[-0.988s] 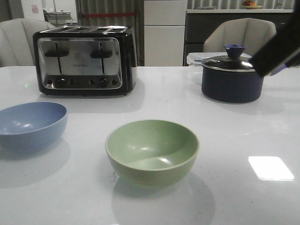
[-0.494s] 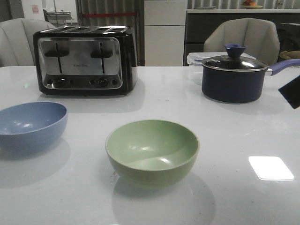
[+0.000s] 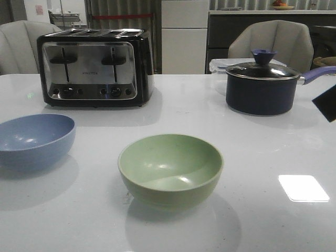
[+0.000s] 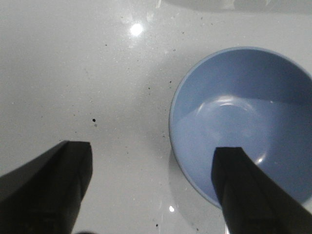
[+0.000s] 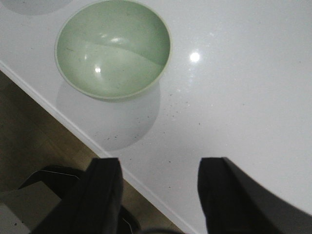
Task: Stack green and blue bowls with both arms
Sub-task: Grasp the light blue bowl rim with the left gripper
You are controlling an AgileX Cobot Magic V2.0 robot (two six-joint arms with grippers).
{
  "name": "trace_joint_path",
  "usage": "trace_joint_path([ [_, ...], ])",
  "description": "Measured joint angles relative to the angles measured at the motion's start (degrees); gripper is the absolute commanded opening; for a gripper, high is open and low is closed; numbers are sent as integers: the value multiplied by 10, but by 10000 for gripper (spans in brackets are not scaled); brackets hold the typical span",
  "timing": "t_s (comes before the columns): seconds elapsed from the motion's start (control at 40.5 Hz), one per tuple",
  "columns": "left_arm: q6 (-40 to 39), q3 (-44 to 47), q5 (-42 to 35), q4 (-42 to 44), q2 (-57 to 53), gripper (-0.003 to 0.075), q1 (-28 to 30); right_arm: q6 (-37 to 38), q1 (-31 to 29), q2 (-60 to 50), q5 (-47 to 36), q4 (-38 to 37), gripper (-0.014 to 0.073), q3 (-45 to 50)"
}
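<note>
Since a second ago, the dark bulk of the right arm (image 3: 326, 107) has dropped from in front of the saucepan to the right edge of the front view, baring the purple-blue handle; in the last half second nothing has shifted.

The white desk (image 3: 252, 157) carries everything. At its back left stands a black and chrome four-slot toaster (image 3: 94, 67); at its back right sits the dark lidded saucepan (image 3: 260, 86), with a clear plastic container (image 3: 218, 65) just behind it.

The green bowl (image 3: 170, 169) stands upright near the middle front of the desk, empty. The blue bowl (image 3: 33, 139) stands upright well apart from it, at the left edge, also empty.

The left gripper (image 4: 151, 187) hangs over the desk with its jaws wide apart and holding nothing; one finger (image 4: 248, 190) overlaps the blue bowl (image 4: 243, 124) in this view.

The right gripper (image 5: 158, 195) hovers over the desk's front edge, its jaws spread and empty, the green bowl (image 5: 113, 48) apart from them.
</note>
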Motion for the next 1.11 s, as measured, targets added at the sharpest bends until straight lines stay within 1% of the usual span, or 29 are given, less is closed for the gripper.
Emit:
trace_joint_path([
  [0.222,0,-47,-11,0,112,559,-26,0,0,0,0,0,467,0],
  [0.296,1,-60,-16,0,140,528,-33,0,0,0,0,0,467,0],
  [0.37,1,-71,-18,0,161,464,-35,0,0,0,0,0,467,0],
  [0.469,1,-80,-18,2,177,351,-35,0,0,0,0,0,467,0],
  [0.593,1,-83,-18,15,179,233,-35,0,0,0,0,0,467,0],
  [0.79,1,-83,-12,42,179,89,-35,0,0,0,0,0,467,0],
  [0.889,1,-87,-2,43,179,93,-35,0,0,0,0,0,467,0],
  [1.111,7,-129,65,30,164,93,-35,0,0,0,0,0,467,0],
])
